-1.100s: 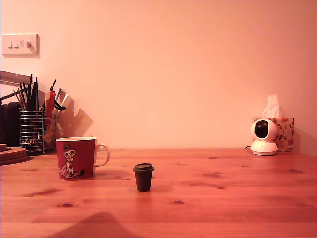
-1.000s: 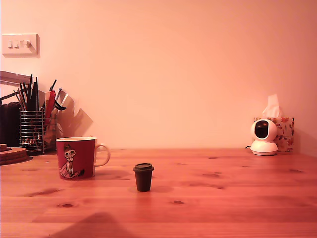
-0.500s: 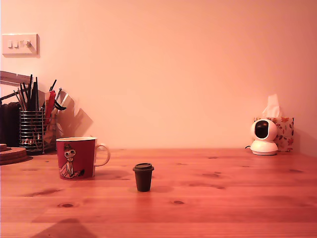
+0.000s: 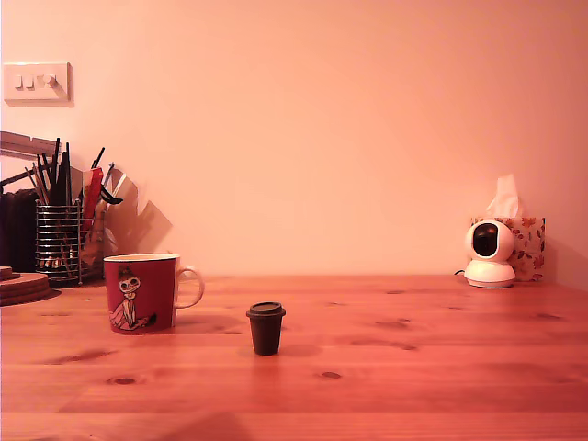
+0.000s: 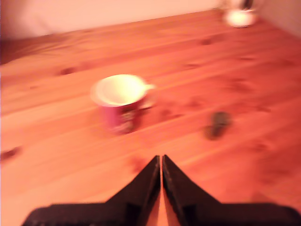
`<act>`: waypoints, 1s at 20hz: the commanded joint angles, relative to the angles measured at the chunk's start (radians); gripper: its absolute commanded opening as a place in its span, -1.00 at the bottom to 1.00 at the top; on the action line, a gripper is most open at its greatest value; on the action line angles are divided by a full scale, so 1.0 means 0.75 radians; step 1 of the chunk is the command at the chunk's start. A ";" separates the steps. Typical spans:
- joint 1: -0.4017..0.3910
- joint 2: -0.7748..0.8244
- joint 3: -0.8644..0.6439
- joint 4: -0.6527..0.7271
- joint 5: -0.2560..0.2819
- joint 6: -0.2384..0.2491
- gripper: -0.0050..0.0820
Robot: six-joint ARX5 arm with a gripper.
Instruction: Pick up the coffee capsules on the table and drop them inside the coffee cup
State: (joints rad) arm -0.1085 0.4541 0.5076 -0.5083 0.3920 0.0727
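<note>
One dark brown coffee capsule (image 4: 265, 328) stands upright on the pine table (image 4: 413, 377), to the exterior view's right of the red coffee cup (image 4: 141, 292) with its pale handle. The blurred wrist view shows the same cup (image 5: 120, 102) from above, its pale inside empty, and the capsule (image 5: 217, 124) as a dark smudge. My gripper (image 5: 161, 160) hangs above the table short of both, its black fingers pressed together with nothing between them. The exterior view does not show the gripper.
A wire mesh pen holder (image 4: 58, 241) stands at the back on the exterior view's left, with a round wooden board (image 4: 23, 286) beside it. A small white camera (image 4: 489, 254) and a tissue box (image 4: 528, 243) sit at the back right.
The arm's shadow at the table's front edge has slid toward the exterior view's right and grown fainter. The cup and the capsule have not moved.
</note>
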 commanded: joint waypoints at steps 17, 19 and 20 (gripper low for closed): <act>0.001 0.114 -0.018 -0.133 0.421 0.351 -0.90; 0.001 0.157 -0.018 -0.130 0.443 0.359 -0.90; -0.003 0.175 -0.018 -0.128 0.455 0.359 -0.90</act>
State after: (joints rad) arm -0.1085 0.5785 0.5076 -0.6113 0.7250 0.3325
